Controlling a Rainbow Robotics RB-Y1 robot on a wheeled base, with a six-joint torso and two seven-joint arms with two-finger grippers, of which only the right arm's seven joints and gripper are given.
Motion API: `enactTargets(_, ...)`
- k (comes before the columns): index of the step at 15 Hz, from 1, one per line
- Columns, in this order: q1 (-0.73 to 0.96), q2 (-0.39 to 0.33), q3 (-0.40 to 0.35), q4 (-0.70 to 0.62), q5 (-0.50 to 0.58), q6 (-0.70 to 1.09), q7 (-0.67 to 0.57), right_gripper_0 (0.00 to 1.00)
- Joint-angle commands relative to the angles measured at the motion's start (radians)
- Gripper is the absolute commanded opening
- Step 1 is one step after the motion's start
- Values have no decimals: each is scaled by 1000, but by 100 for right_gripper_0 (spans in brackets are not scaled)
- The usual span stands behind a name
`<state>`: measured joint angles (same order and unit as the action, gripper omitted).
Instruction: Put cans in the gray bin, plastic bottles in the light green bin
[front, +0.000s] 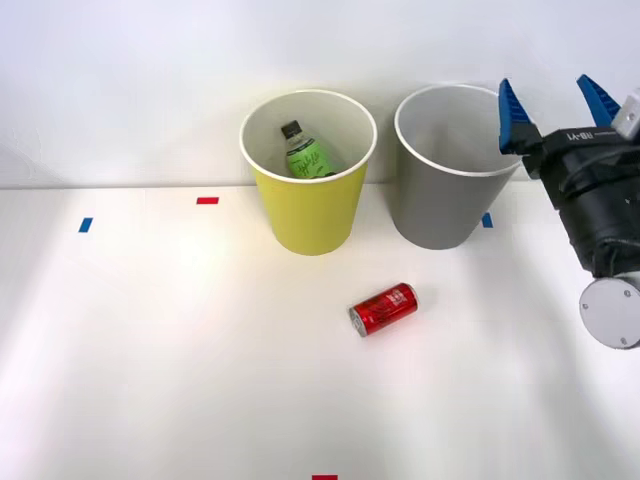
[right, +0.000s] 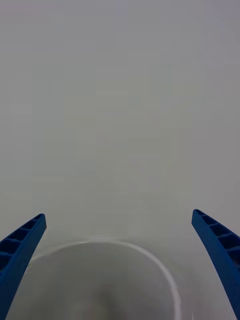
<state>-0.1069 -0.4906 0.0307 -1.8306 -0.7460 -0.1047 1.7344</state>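
The right gripper (front: 552, 105) is seen spread wide and empty, its two blue fingers (right: 20, 250) parted with nothing between them. It is held high at the right side of the gray bin (front: 440, 190), just beside the rim, and in the wrist view part of a white rim (right: 150, 260) is seen below and between the fingers.

Next to the gray bin stands the green bin (front: 310, 200), and the bottle (front: 305, 152) is seen leaning inside it, cap up, so that part of the task is judged done. The red can (front: 384, 308) is left lying on its side on the table (front: 150, 350), in front of the two bins and well apart from the gripper. What lies inside the gray bin cannot be told from these views.

The step in hand is judged to be a reach for the red can. It would best be done by the arm being lifted clear of the gray bin's rim first, so that the bin is not knocked. The fingers should then be turned to straddle the can across its round body, not along its length, since a can lying down is likely to roll if pushed from one side. The grasp should be closed evenly and low on the table.
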Motion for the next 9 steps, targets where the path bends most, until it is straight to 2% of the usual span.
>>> enactTargets(1, 76, 47, -35, -1, 4, -35, 2, 100)
enactTargets(5, 165, 115, -48, -1, -1, -78, -1, 100)
enactTargets(9, 279, 215, -58, -1, 36, -87, 2, 100)
